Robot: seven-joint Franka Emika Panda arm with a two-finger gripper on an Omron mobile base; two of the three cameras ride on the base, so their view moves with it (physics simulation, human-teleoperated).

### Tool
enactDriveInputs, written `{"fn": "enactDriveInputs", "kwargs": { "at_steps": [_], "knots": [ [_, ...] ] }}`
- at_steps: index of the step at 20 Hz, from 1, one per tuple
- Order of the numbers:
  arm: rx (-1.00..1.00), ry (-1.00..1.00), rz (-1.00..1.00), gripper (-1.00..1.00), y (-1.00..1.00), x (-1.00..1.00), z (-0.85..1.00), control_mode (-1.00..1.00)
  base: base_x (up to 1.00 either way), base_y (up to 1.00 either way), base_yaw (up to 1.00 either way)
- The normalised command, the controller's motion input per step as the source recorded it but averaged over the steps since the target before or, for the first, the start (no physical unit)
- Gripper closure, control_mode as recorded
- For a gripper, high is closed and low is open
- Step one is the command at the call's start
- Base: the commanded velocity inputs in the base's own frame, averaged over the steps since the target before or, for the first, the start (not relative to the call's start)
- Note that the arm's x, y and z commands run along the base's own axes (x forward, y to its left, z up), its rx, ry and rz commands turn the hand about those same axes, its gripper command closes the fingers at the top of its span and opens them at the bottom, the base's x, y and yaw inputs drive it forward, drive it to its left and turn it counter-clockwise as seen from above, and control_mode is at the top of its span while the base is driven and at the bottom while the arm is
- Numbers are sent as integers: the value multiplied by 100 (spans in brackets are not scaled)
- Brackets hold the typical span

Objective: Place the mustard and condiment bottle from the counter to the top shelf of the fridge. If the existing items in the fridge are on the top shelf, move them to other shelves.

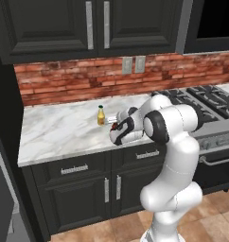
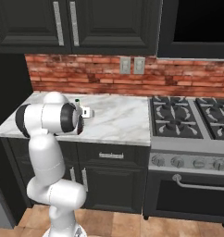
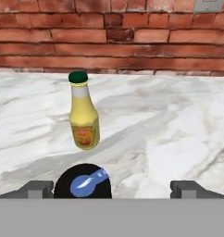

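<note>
1. Left base view: the mustard is standing upright on the white marble table, just beyond and slightly left of the pincer, not touching it. The pincer is pointing out over the table toward the brick wall. A dark, reddish shape is showing at the pincer's tip; whether that is the condiment bottle cannot be told. The stove is lying well off to the pincer's right.

2. Right base view: the pincer is reaching over the table, mostly hidden behind the arm. A green cap tip, the mustard, is peeking just above the wrist. The stove is sitting far to the pincer's right.

3. Hand view: the pincer is standing wide open, its two dark fingertips far apart and gripping nothing. The mustard is standing ahead of it, nearer the left fingertip, apart from both. Its red-orange label is showing, but the writing is too blurred to read. A black round cap with a blue mark is sitting right between the fingertips, close to the left one. The table is running back to the brick wall.
</note>
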Motion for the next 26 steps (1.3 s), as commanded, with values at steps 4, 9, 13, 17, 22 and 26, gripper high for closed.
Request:
{"fn": "enactDriveInputs", "kwargs": {
  "at_steps": [4, 9, 13, 17, 22, 26],
  "knots": [
    [-3, -4, 0, -100, 30, 0, -13, -100, 0, 0, 0],
    [-2, -5, 0, -100, 14, 0, -22, -100, 0, 0, 0],
    [0, -3, 0, 100, 4, 0, -1, -100, 0, 0, 0],
    [0, 0, 0, 100, 3, 1, 0, -100, 0, 0, 0],
    [0, 0, 0, 100, 0, -2, 1, -100, 0, 0, 0],
    [0, -5, 0, 100, 0, -23, 35, -100, 0, 0, 0]
  ]
}}
